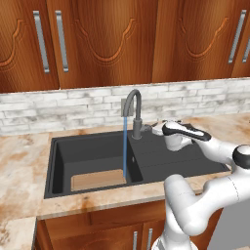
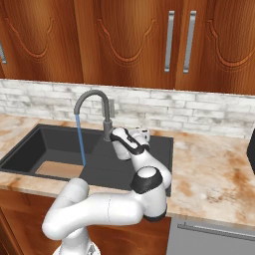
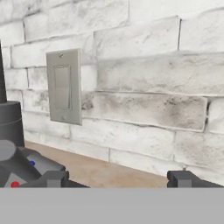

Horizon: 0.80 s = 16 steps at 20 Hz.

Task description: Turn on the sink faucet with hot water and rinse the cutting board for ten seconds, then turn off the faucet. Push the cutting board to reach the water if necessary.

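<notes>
In the left base view the water (image 1: 125,146) runs from the sink faucet (image 1: 133,111) onto the near right edge of the cutting board (image 1: 98,179), which lies in the sink (image 1: 63,156) basin, down and left of the pincer (image 1: 155,128); the rinse looks under way, and shutting off calls for nudging the lever. The right base view shows the drainboard beneath the pincer (image 2: 143,133). In the hand view the fingertips (image 3: 51,179) stand well apart, holding nothing, with the lever (image 3: 22,164) at the left one and a wall switch (image 3: 64,86) beyond.

A blue water (image 1: 125,146) stream falls from the dark gooseneck sink faucet (image 1: 133,105). It lands at the right edge of the tan cutting board (image 1: 97,179), flat in the black sink (image 1: 58,166).
</notes>
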Motion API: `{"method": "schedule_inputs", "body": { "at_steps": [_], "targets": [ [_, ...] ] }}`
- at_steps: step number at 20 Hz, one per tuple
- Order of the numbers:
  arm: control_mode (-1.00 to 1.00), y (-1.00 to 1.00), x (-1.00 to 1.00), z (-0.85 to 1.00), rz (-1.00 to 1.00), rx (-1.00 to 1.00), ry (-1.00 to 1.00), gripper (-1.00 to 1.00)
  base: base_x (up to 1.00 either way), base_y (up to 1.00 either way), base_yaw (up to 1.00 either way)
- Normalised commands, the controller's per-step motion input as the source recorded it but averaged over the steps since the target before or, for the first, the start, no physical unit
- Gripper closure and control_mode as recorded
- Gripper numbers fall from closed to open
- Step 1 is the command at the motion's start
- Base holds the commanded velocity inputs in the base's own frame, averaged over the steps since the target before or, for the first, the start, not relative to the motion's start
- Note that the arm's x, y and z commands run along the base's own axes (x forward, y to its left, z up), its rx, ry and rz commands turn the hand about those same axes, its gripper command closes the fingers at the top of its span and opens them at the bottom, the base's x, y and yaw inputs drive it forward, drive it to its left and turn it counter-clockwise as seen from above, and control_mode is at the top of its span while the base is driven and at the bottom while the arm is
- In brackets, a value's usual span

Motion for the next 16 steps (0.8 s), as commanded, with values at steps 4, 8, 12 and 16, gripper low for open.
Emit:
{"method": "schedule_inputs", "body": {
  "at_steps": [4,8,12,16],
  "targets": [
    [-1.0,0.32,0.04,0.29,0.0,0.0,0.0,-1.0,0.0,0.0,0.0],
    [-1.0,0.35,0.03,0.28,0.0,0.0,-0.01,-1.0,0.0,0.0,0.0],
    [-1.0,0.36,0.08,0.29,0.0,0.0,-0.01,-1.0,0.0,0.0,0.0],
    [-1.0,0.48,0.12,0.22,0.0,0.0,0.0,-1.0,0.0,0.0,0.0]
  ]
}}
